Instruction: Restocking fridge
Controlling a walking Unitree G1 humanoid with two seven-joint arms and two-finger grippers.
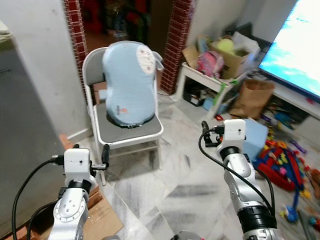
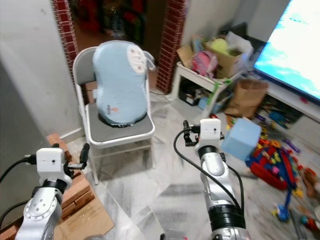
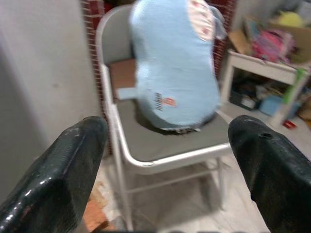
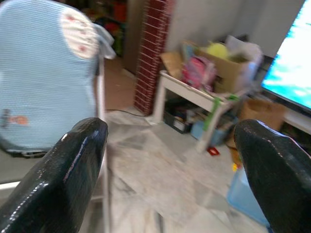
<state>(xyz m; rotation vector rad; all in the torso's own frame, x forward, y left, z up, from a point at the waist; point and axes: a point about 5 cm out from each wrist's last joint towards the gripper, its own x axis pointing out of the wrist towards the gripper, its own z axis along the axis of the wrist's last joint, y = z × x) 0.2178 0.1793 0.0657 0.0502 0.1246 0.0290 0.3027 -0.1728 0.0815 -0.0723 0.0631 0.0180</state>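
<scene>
Both arms are raised in front of me and neither gripper holds anything. My left gripper (image 1: 91,151) is open, its black fingers (image 3: 73,160) spread wide toward a white folding chair (image 1: 127,131) that carries a pale blue cushion (image 1: 129,82). My right gripper (image 1: 215,131) is also open, with its fingers (image 4: 82,155) apart, and it faces the toy corner. A tall grey flat face (image 1: 20,150), possibly the fridge's side, stands at my far left. No food or drink items can be made out.
The chair stands before a doorway between red brick pillars (image 1: 177,40). To the right are a low white table (image 1: 200,75) with a cardboard box (image 1: 235,60), a brown paper bag (image 1: 252,97), a lit TV (image 1: 295,50), a pale blue box (image 1: 255,137) and scattered toys (image 1: 280,165). Cardboard (image 1: 97,210) lies near my left arm.
</scene>
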